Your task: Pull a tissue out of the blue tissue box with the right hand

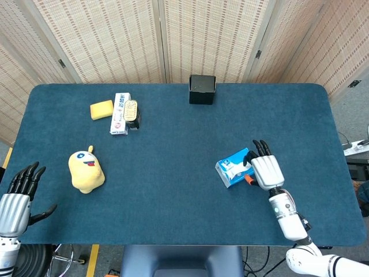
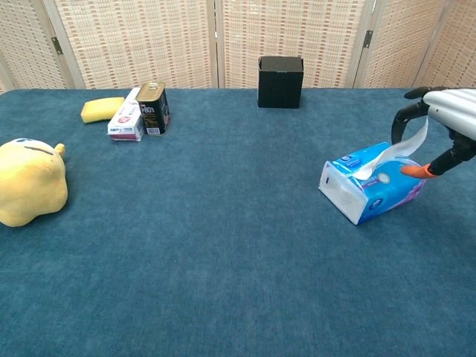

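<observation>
Right hand (image 2: 454, 119) over blue tissue box (image 2: 374, 184), fingers (image 2: 407, 111) closing on upright tissue (image 2: 405, 147)

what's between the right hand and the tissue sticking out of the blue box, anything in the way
Nothing visible. The right hand is right at the tissue rising from the blue tissue box, fingers closing on it. The other things sit far across the table.
</observation>
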You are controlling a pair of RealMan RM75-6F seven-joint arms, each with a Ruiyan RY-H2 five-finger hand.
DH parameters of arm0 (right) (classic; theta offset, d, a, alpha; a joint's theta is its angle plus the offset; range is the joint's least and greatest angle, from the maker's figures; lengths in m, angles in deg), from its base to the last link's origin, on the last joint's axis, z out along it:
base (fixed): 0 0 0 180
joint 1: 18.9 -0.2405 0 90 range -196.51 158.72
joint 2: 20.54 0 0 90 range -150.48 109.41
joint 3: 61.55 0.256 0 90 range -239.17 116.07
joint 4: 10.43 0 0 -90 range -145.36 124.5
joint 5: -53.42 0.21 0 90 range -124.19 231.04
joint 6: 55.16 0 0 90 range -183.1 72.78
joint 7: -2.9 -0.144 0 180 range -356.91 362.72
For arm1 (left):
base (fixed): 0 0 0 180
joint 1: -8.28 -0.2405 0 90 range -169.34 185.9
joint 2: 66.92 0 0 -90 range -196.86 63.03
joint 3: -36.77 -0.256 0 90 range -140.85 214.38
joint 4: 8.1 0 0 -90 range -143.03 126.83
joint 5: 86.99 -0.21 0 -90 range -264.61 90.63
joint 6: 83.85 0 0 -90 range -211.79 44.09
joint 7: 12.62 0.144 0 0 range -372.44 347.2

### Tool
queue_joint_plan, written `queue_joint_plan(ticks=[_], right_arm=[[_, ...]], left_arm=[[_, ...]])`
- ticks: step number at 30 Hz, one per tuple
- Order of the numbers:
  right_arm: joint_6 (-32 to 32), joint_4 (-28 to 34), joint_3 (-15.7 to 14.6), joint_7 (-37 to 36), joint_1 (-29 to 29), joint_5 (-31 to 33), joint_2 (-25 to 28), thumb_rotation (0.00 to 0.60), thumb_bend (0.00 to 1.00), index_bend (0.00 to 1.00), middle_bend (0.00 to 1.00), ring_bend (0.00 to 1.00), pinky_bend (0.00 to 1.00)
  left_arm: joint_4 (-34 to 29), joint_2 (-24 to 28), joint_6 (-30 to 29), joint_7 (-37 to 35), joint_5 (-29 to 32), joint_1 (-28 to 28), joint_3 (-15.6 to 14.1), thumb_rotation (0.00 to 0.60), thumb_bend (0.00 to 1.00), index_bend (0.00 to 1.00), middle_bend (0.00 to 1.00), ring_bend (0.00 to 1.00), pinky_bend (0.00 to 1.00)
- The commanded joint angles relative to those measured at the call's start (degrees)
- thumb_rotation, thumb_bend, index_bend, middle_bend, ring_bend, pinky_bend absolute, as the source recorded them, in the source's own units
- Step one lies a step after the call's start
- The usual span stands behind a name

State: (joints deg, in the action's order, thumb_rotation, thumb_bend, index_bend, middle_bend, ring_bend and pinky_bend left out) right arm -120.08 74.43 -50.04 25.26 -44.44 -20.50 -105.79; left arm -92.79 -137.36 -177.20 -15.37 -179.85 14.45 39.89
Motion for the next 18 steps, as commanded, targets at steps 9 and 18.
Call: queue_joint_plan(ticks=[9,18], right_arm=[[-8.25,-2.07,-0.48,-6.21,1.43,-5.44,-0.7,0.6,0.46,0.77,0.58,0.21,0.15],[-21.52,7.43,-4.28,-14.1,7.19,-17.95,7.74,0.6,0.45,0.77,0.58,0.21,0.15]], left_arm=[[0.1,-0.02,-0.25,0.0,-0.23,-0.05,-0.02,0.6,0.22,0.0,0.0,0.0,0.13],[-0.02,0.07,-0.41,-0.1,-0.12,-0.13,0.09,0.6,0.22,0.0,0.0,0.0,0.13]])
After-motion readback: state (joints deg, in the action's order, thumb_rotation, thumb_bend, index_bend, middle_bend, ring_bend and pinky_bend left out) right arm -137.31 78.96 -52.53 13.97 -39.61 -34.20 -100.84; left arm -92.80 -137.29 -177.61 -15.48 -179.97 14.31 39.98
